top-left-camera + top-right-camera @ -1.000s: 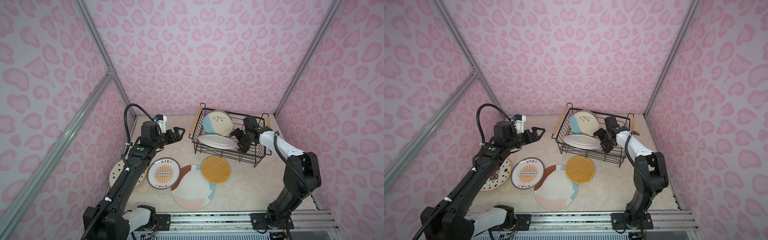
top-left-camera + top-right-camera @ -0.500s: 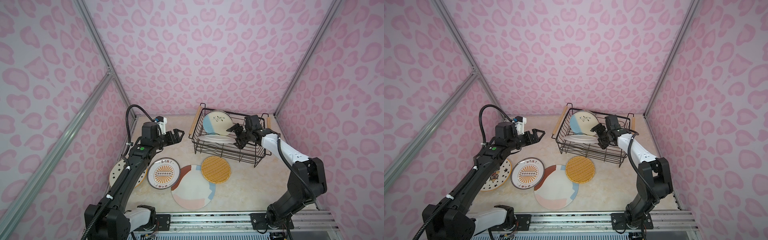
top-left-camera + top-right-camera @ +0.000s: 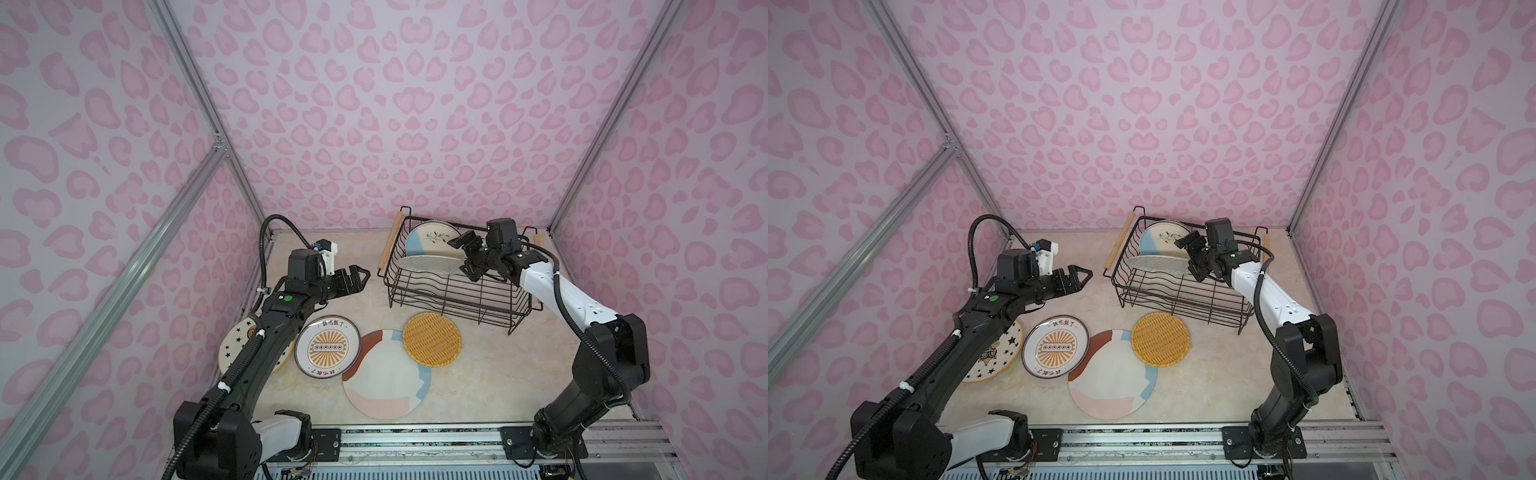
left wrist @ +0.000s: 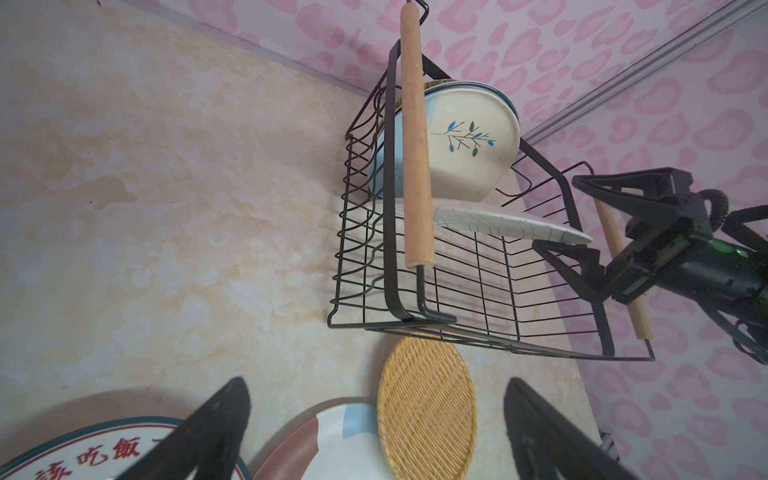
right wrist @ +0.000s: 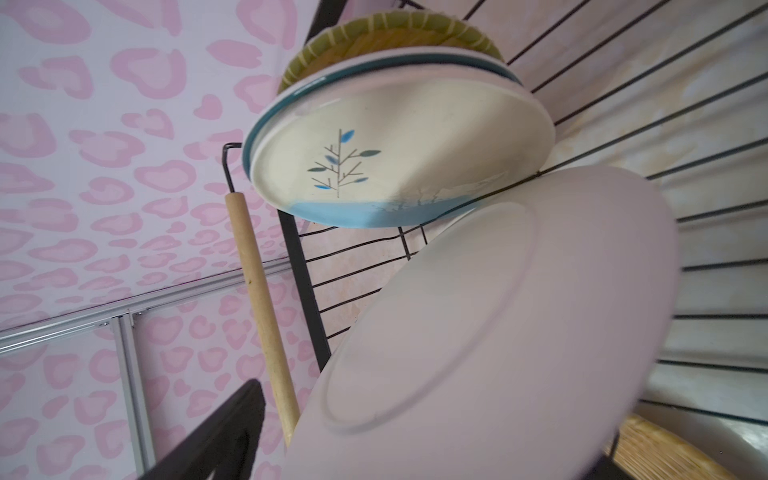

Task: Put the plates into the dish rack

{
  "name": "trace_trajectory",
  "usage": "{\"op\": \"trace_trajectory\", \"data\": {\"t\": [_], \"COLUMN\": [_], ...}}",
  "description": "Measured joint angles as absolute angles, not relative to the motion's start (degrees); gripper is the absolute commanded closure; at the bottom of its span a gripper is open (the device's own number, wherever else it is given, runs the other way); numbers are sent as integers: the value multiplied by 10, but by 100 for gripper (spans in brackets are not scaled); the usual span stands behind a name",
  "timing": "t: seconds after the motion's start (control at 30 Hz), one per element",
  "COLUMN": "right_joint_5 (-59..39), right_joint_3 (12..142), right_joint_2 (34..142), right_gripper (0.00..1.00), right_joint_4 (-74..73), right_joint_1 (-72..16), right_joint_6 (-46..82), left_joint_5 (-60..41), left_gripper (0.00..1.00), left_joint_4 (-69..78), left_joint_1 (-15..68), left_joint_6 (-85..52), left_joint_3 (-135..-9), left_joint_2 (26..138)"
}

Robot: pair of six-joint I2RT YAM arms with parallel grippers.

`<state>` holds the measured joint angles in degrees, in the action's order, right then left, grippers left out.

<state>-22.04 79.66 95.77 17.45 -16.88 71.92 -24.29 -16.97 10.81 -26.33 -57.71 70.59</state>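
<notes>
Closest in is the big pastel-patch plate (image 3: 384, 376), lying flat on the marbled table (image 3: 507, 374). Just past it sit the sunburst plate (image 3: 327, 347) and the orange woven plate (image 3: 432, 338), with the star plate (image 3: 235, 347) off to the left, partly hidden under the left arm. The left gripper (image 3: 360, 277) hovers over the table to the left of the dish rack (image 3: 457, 299), fingers spread wide, nothing in them. In the rack, the grid-line plate (image 3: 428, 263) is tipped up steeply, nearly on edge. The right gripper (image 3: 457, 257) has its fingers spread with that plate's rim between them, not pinching it. At the very back of the rack the blue-cream plate (image 3: 430, 243) stands on edge, with a yellow-green woven plate (image 5: 390, 29) tucked behind it.
</notes>
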Motion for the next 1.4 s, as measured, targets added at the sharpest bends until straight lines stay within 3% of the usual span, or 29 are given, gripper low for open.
{"op": "trace_trajectory", "data": {"t": [1.0, 1.4], "right_joint_5": [-115, -102], "right_joint_3": [835, 856], "right_joint_2": [996, 949], "right_gripper": [5, 6], "right_joint_4": [-23, 15], "right_joint_1": [-235, -217], "right_joint_6": [716, 587], "left_joint_5": [-268, -269], "left_gripper": [3, 3], "left_joint_4": [-156, -153], "left_joint_1": [97, 94], "left_joint_6": [-257, -257], "left_joint_3": [-568, -564], "left_joint_2": [714, 712]}}
